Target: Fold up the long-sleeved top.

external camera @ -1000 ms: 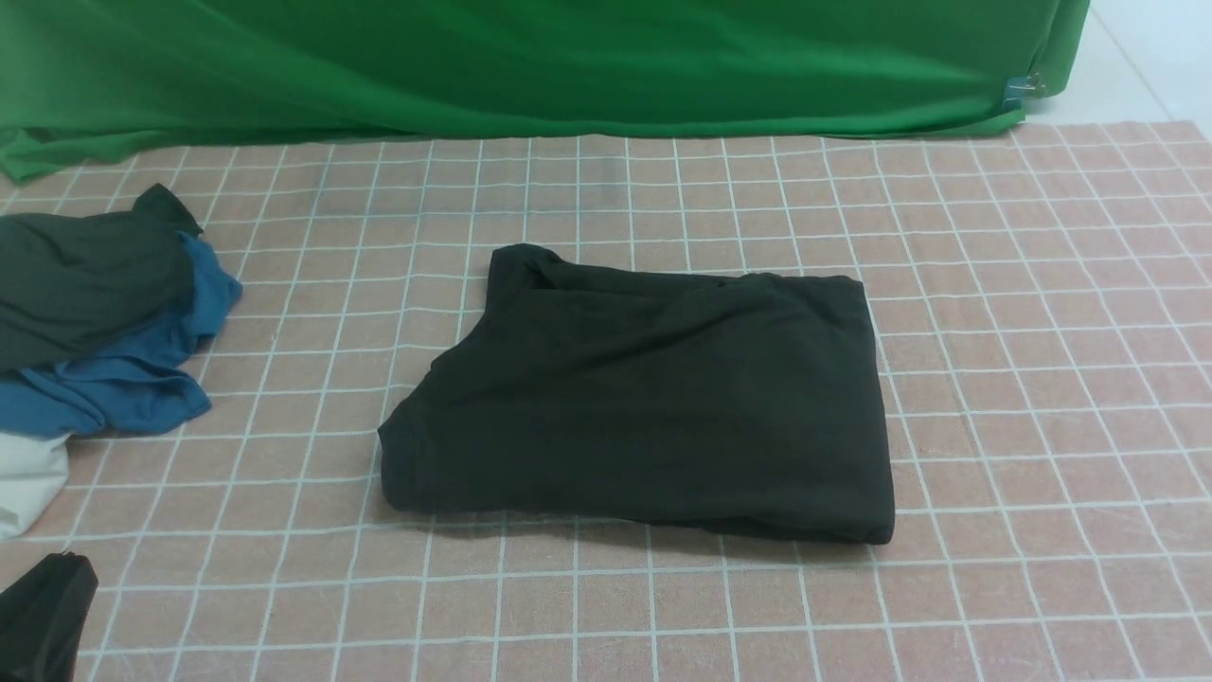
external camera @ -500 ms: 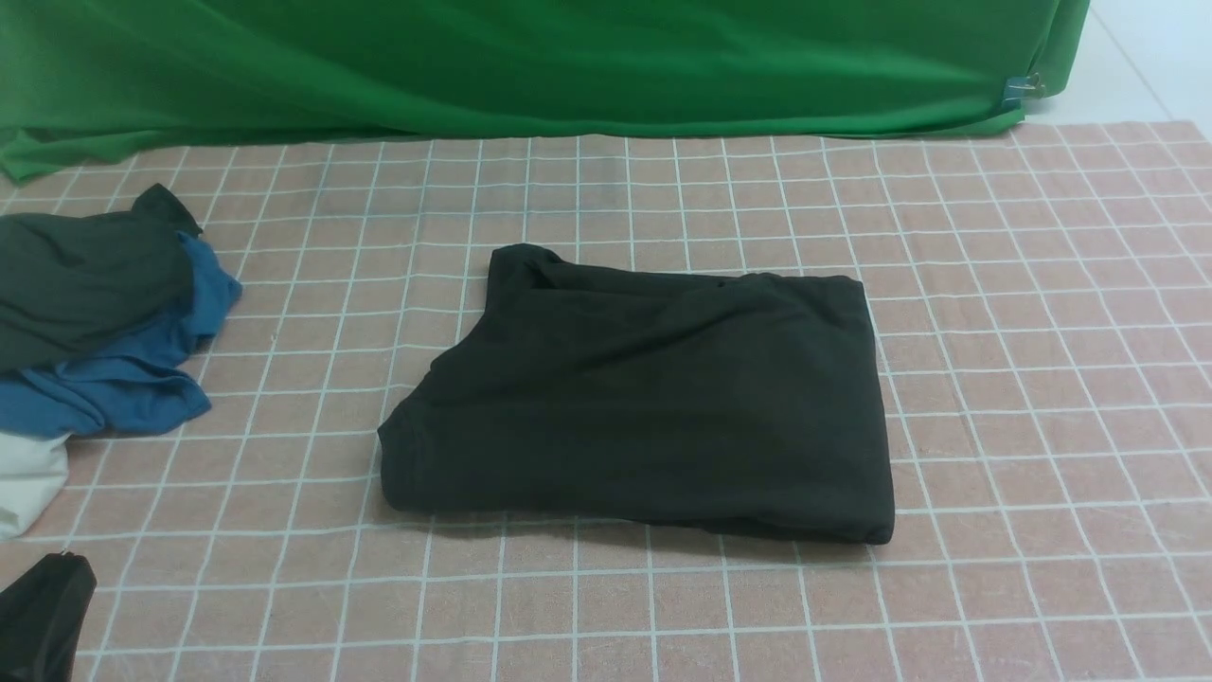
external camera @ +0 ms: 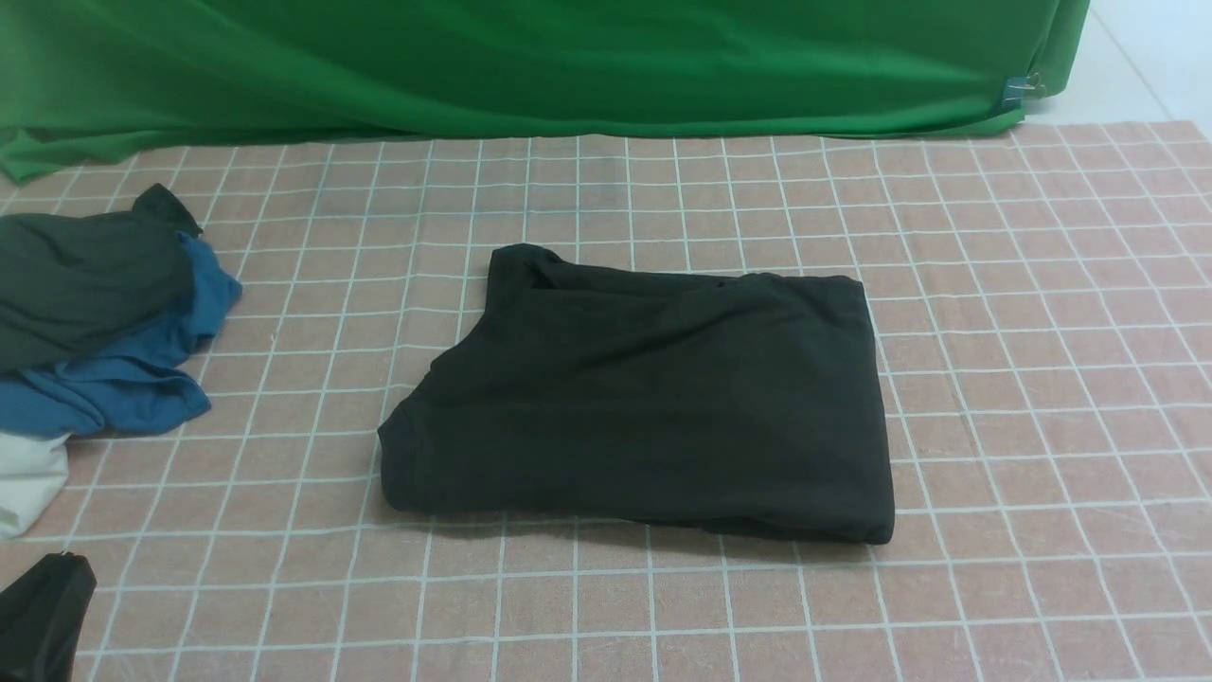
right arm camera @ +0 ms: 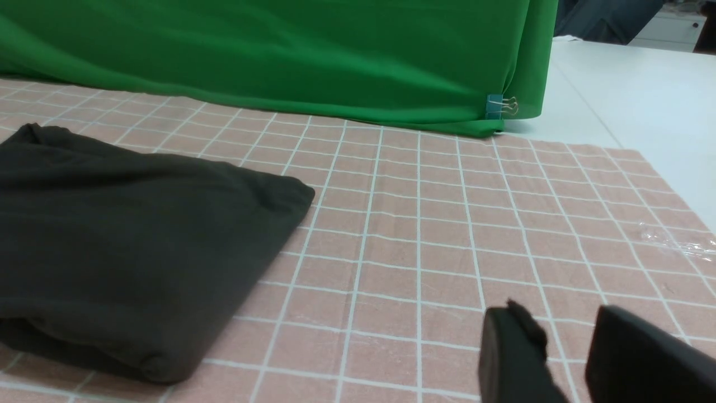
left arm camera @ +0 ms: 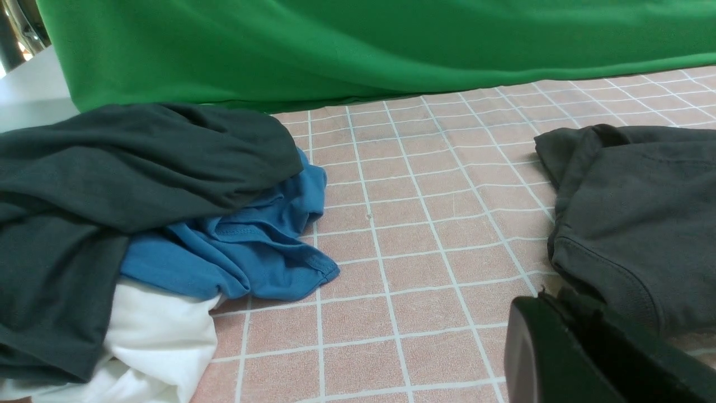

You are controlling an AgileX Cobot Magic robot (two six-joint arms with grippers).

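The long-sleeved top lies folded into a thick black rectangle in the middle of the pink checked cloth. Its ribbed neckline faces the left. In the front view only the tip of my left gripper shows, low in the near left corner and well apart from the top. The left wrist view shows the left gripper shut and empty, well away from the top's near left corner. My right gripper is out of the front view. Its wrist view shows it open, empty, over bare cloth to the right of the top.
A heap of clothes sits at the left edge: a dark grey-green garment over a blue one and a white one. A green backdrop hangs along the far side, held by a binder clip.
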